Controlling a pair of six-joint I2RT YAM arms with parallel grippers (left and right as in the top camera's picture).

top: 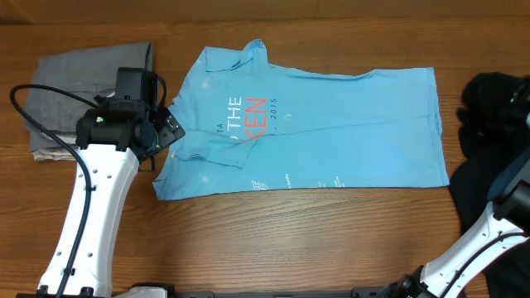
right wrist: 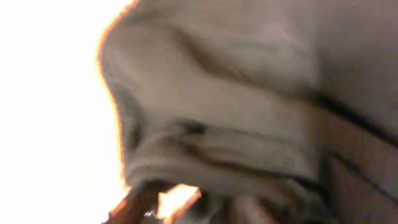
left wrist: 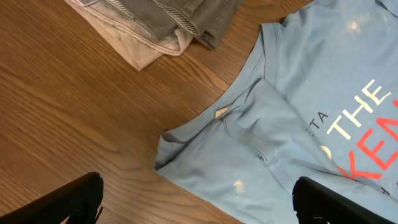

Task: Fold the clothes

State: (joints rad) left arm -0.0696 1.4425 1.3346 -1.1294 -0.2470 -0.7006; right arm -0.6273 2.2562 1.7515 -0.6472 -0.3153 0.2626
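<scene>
- Light blue T-shirt (top: 331,124) flat on the desk (top: 290,240), long axis left to right, collar at its left end.
- Left tool (top: 170,131) right over that collar end, jaws spread wide, nothing held; plainly the nearer arm.
- Black garment (top: 489,108) heaped just past the T-shirt's hem end.
- Right tool lost in that heap; jaws partly open, cannot tell its hold.
- Probably next: grip at the collar edge.
</scene>
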